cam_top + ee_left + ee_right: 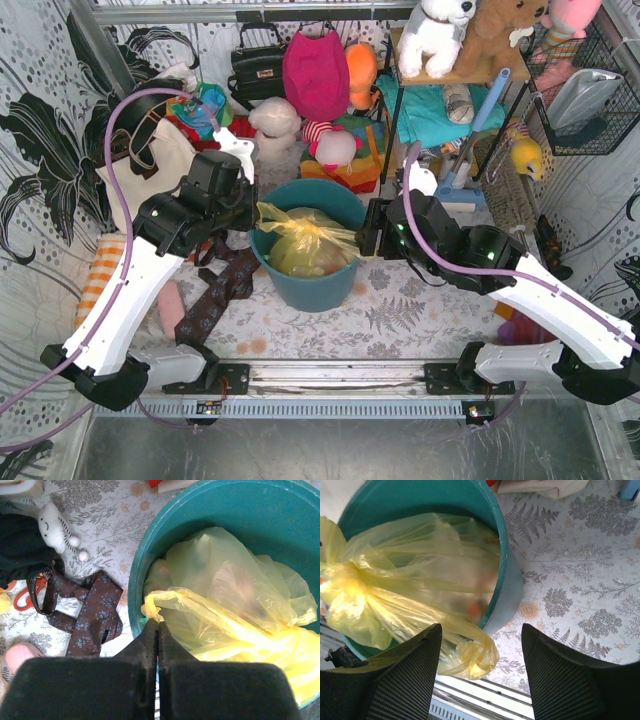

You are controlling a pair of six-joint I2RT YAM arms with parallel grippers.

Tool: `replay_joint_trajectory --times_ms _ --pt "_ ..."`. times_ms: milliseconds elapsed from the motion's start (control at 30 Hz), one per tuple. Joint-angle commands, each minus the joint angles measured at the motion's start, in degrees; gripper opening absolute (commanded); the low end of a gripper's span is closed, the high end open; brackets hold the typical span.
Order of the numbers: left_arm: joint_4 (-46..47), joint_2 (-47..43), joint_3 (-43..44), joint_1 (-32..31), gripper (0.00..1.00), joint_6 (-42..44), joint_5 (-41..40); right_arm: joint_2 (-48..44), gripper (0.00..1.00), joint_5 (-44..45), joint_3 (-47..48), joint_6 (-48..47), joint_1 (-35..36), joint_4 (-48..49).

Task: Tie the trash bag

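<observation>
Yellow film, the trash bag (305, 248) sits in the teal bin (300, 292). Our left gripper (158, 630) pinches one twisted ear, and our right gripper (481, 630) gapes wide around the other. Pulling hard, we could tear the plastic or lose the ear.

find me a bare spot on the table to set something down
Free: the fern-print cloth right of the teal bin, bordered by the right arm and front rail. Crowded: necktie left of the bin, plush toys behind it.
</observation>
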Motion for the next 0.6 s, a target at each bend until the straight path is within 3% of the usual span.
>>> replay_joint_trajectory --times_ms 0,333,400,567 --pt "2.7 -1.2 -1.2 0.3 0.00 -0.7 1.1 0.7 0.64 -5.1 -2.5 -0.3 -1.2 2.1" --pt "3.1 -1.4 -1.4 0.3 0.00 -1.0 0.9 0.5 0.54 -11.8 -7.1 1.1 -1.6 5.5" --pt "3.4 -1.6 -1.6 0.3 0.00 -1.0 0.8 0.4 0.46 -12.4 -7.5 1.5 -1.5 5.6" --pt "3.7 -1.6 -1.6 0.3 0.00 -1.1 0.1 0.1 0.12 -11.3 -5.0 1.1 -1.6 3.6"
